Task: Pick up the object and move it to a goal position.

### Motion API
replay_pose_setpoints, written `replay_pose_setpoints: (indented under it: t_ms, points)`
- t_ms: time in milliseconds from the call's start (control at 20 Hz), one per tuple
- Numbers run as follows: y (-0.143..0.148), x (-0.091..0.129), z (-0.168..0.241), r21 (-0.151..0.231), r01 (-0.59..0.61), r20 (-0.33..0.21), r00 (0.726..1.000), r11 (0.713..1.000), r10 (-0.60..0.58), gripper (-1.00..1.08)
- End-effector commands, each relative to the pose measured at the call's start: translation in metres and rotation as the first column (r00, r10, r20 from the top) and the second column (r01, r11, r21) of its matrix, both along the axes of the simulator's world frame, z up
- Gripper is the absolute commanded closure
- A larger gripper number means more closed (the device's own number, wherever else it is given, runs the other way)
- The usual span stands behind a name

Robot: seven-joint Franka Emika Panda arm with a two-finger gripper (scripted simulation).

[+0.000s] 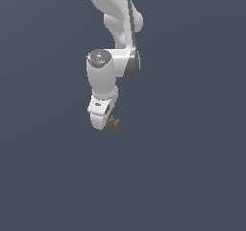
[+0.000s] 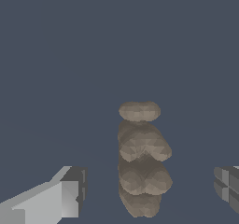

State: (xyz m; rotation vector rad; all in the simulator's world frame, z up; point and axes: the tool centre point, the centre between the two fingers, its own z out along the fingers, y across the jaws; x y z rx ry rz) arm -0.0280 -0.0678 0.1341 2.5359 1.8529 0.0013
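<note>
The object [image 2: 142, 160] is a small dark-brown lumpy thing with rounded knobs. In the wrist view it lies between the two fingers of my gripper [image 2: 148, 190], with a clear gap on each side, and neither finger [image 2: 70, 195] touches it. The jaws stand wide apart, so the gripper is open. In the exterior view the object [image 1: 114, 124] shows at the lower end of the white gripper [image 1: 106, 123], partly hidden behind it. I cannot tell from that view whether the object rests on the floor.
A plain dark grey-blue surface [image 1: 192, 177] fills both views. The white arm [image 1: 115, 42] comes down from the top of the exterior view. No goal marker shows.
</note>
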Motion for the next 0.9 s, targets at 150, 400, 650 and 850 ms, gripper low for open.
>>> replay_pose_setpoints:
  t_ms: [150, 400, 650, 850]
  points:
    - [0.0, -0.001, -0.027, 0.001, -0.002, -0.001, 1.0, 1.0, 0.002, -0.92]
    - [0.0, 0.0, -0.038, 0.001, -0.003, -0.001, 1.0, 1.0, 0.003, -0.92]
    - [0.0, 0.0, -0.038, 0.0, -0.003, -0.001, 1.0, 1.0, 0.003, 1.08]
    - [0.0, 0.0, -0.038, 0.0, -0.003, -0.001, 1.0, 1.0, 0.003, 1.08]
